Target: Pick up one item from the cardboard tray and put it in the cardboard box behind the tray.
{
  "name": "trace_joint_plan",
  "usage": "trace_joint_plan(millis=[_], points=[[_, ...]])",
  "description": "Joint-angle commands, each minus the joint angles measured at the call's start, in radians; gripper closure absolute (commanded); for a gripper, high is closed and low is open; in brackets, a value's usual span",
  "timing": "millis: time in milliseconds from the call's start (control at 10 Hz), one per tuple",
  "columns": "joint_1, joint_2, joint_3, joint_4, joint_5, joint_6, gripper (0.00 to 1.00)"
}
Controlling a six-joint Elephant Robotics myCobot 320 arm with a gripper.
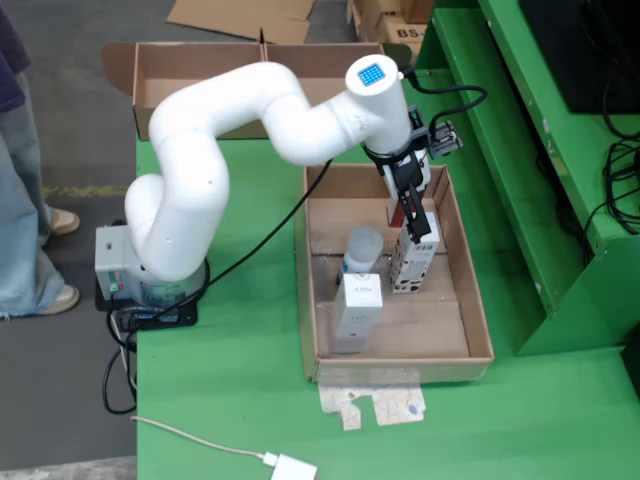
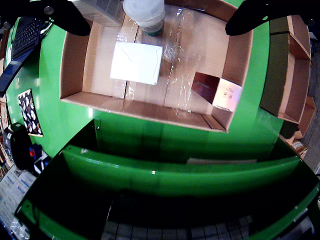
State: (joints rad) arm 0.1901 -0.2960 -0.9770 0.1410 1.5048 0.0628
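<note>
Gripper [image 1: 413, 228] hovers above the cardboard tray [image 1: 478, 310], its fingers wide open above a tall white carton [image 1: 413, 262]; they have not closed on it. Judged light, stiff-walled and crushable, the carton suits moderate force on its flat sides. Beside it stand a bottle [image 1: 362, 247] and a second carton [image 1: 357, 310]. Beyond lies the cardboard box [image 1: 200, 72].

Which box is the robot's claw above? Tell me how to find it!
Look in the overhead view at the cardboard tray on the green table. Four things stand inside, one a red-and-white box at the back. The white box is rightmost, right under the black gripper; the other white box and the frosted bottle stand left, untouched.
</note>
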Motion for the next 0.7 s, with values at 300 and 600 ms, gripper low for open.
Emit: trace_joint_plan(millis=[300,600], points=[[-0.009,-0.095,0.263,-0.032,0.001,-0.009,0.0],[-0.019,-0.131,0.276,-0.017,0.008,-0.019,0.0]])
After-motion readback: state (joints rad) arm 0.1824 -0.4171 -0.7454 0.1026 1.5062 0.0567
